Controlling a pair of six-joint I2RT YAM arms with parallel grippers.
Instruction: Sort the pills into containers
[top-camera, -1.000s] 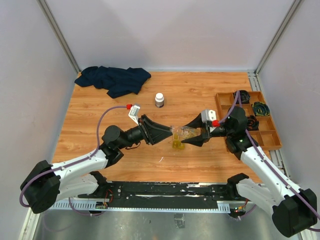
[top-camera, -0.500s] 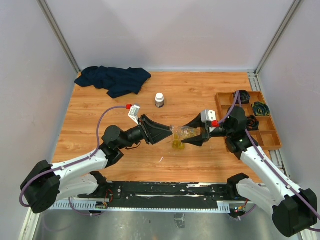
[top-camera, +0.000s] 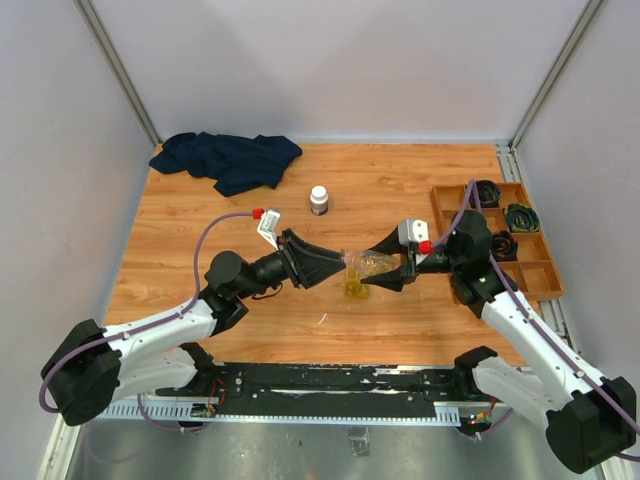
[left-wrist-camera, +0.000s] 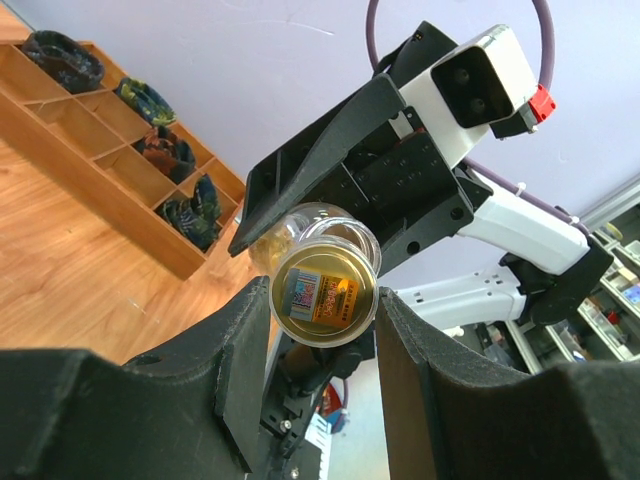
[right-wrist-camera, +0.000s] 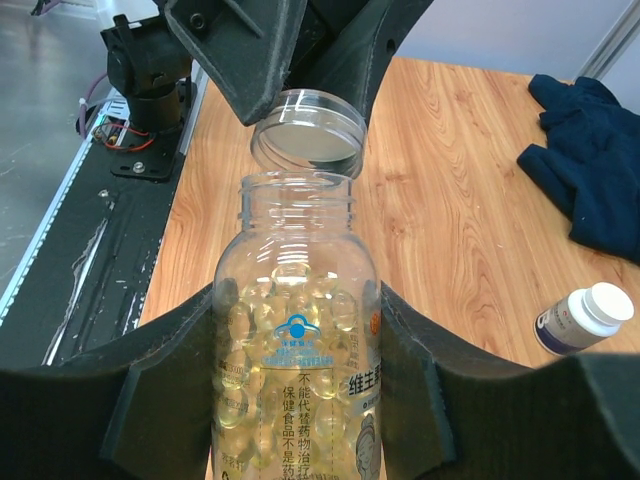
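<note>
My right gripper (top-camera: 385, 270) (right-wrist-camera: 300, 300) is shut on a clear open-mouthed bottle (top-camera: 370, 263) (right-wrist-camera: 298, 340) full of yellow softgel pills, held lying sideways above the table's middle. My left gripper (top-camera: 338, 265) (left-wrist-camera: 320, 310) is shut on the bottle's clear round cap (left-wrist-camera: 325, 292) (right-wrist-camera: 308, 135), held just off the bottle's mouth. A small translucent yellow container (top-camera: 355, 289) sits on the table directly under the two grippers. I cannot tell whether it is the case or the vial. The other container is hidden.
A white-capped bottle (top-camera: 319, 200) (right-wrist-camera: 585, 318) stands behind the grippers. A dark blue cloth (top-camera: 228, 160) (right-wrist-camera: 590, 150) lies at the back left. A brown wooden compartment tray (top-camera: 540, 275) (left-wrist-camera: 110, 160) holding dark items sits at the right edge.
My right gripper has shifted a little left with the bottle, bringing its mouth closer to the cap. The left arm has barely moved.
</note>
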